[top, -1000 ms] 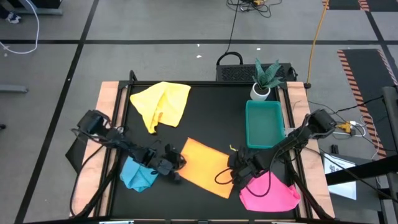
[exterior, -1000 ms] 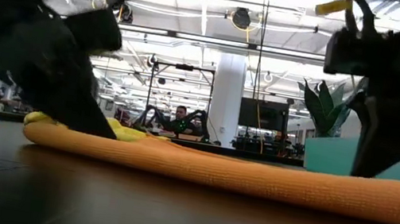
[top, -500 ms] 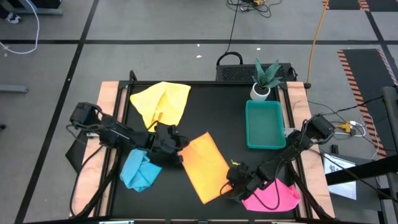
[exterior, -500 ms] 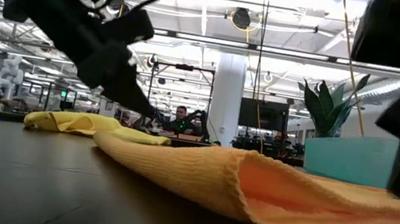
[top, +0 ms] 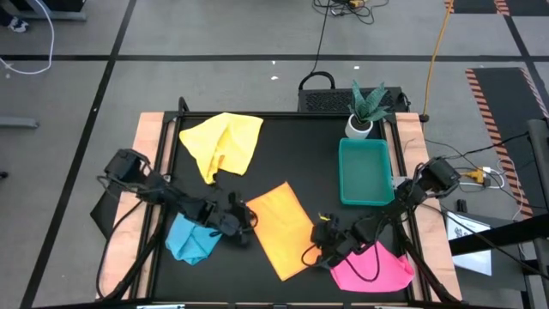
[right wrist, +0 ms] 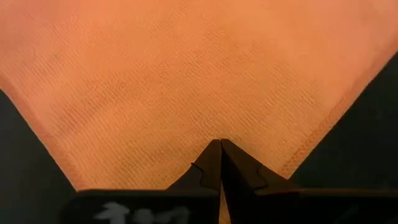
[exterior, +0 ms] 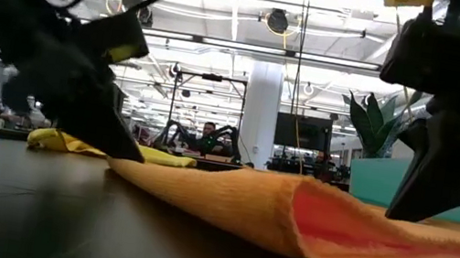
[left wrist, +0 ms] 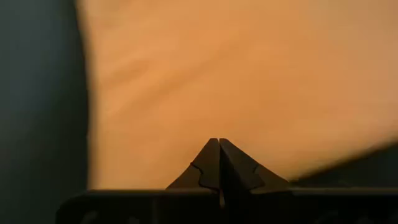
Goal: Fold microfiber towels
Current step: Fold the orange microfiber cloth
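Orange towel [top: 283, 227]: folded over on itself, lying slantwise at lower centre of the black table [top: 292, 163] in the high view; in the low view its doubled edge bulges toward the camera
Left pincer [top: 243, 221]: clenched on the orange towel's left edge, fingers [left wrist: 208, 168] pressed together at the cloth
Right pincer [top: 324, 243]: clenched on the orange towel's right corner, low on the table
Yellow towel [top: 223, 144]: crumpled, upper left of the table
Light blue towel [top: 190, 239]: bunched at lower left, just beside the left arm
Pink towel [top: 373, 269]: rumpled at lower right, under the right arm
Green tray [top: 364, 172]: right side of the table, below a potted plant [top: 364, 107]
Background: a person [exterior: 207, 135] sits far off in the low view
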Robot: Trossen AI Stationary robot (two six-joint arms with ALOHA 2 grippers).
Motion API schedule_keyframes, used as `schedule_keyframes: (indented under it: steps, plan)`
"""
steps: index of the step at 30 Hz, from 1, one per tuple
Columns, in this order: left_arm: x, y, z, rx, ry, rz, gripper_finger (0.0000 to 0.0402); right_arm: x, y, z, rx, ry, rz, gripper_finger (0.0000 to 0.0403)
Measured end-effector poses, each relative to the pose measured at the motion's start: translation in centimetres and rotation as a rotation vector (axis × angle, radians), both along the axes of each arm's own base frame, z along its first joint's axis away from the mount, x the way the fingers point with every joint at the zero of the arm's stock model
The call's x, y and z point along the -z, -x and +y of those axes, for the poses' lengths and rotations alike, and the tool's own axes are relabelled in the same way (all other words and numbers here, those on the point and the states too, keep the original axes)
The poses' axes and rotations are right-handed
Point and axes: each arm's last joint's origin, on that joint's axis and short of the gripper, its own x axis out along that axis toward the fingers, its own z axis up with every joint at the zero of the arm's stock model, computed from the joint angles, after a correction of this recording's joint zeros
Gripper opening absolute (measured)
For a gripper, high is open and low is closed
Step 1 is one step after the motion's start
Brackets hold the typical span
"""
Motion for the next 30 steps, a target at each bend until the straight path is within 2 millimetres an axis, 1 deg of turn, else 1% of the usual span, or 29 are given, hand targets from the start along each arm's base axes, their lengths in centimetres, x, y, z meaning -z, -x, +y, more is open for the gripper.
schedule_keyframes:
  steps: [2, 5, 8, 11, 14, 17, 20, 22, 24, 26, 30]
  plan:
    - [0.2, -0.3, 0.9, -0.037, -0.067, 0.003, 0.0006, 0.1, 0.3, 0.3, 0.035, -0.038, -0.005, 0.0]
    - [0.2, -0.9, 2.9, -0.073, -0.145, 0.016, 0.0017, -0.1, 0.6, 1.4, 0.079, -0.116, -0.047, 0.0]
    - [-0.1, -1.4, 5.3, -0.11, -0.201, 0.03, 0.0019, -0.7, 0.3, 2.6, 0.124, -0.22, -0.17, 0.0]
    - [-0.4, -2.0, 7.3, -0.122, -0.236, 0.021, 0.001, -1.5, 0.0, 3.5, 0.048, -0.236, -0.262, 0.0]
    - [-1.0, -2.1, 8.1, -0.107, -0.18, 0.004, 0.0003, -1.9, -0.2, 3.8, -0.025, -0.209, -0.303, 0.0]
    - [-1.6, -2.5, 7.4, -0.039, -0.035, -0.042, 0.0011, -1.9, -0.7, 3.3, -0.047, -0.164, -0.311, 0.0]
    - [-1.9, -2.8, 5.7, 0.062, 0.109, -0.085, 0.0011, -1.9, -1.2, 2.7, -0.056, -0.13, -0.316, 0.0]
    - [-1.9, -3.0, 4.4, 0.089, 0.182, -0.121, 0.0004, -2.0, -1.4, 2.5, -0.071, -0.112, -0.321, 0.0]
    - [-1.5, -3.0, 3.3, 0.078, 0.245, -0.133, 0.0004, -2.0, -1.4, 2.4, -0.081, -0.099, -0.321, 0.0]
    - [-0.9, -3.2, 2.8, 0.035, 0.276, -0.121, 0.0008, -2.0, -1.4, 2.4, -0.087, -0.095, -0.32, 0.0]
    - [0.8, -3.5, 3.3, -0.04, 0.254, -0.063, 0.0004, -2.0, -1.3, 2.8, -0.129, -0.128, -0.312, 0.0]
